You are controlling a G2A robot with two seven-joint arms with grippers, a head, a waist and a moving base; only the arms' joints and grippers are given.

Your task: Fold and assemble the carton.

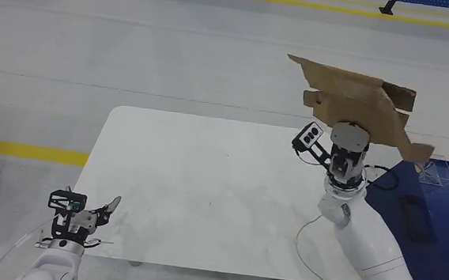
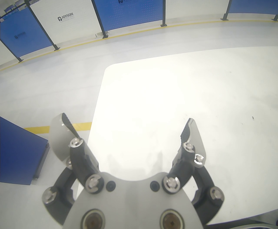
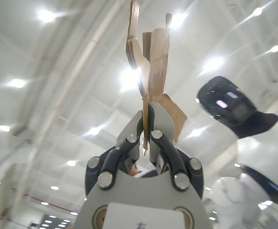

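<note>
Right gripper (image 3: 146, 113) pinched tight on lower edge of brown cardboard carton (image 1: 358, 103). Carton is a partly folded blank, flaps splayed at angles. Held aloft and tilted over far right side of white rounded-corner table (image 1: 205, 186), not touching surface. Left gripper (image 2: 127, 121) spread wide, holding nothing, low over near left edge of table, well apart from carton.

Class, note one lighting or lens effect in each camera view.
Top view: even light, no glare on the carton. Left wrist view: glare whitens the table beyond the left gripper, and the yellow floor line bows. Right wrist view: ceiling lamps backlight the carton in the right gripper.
</note>
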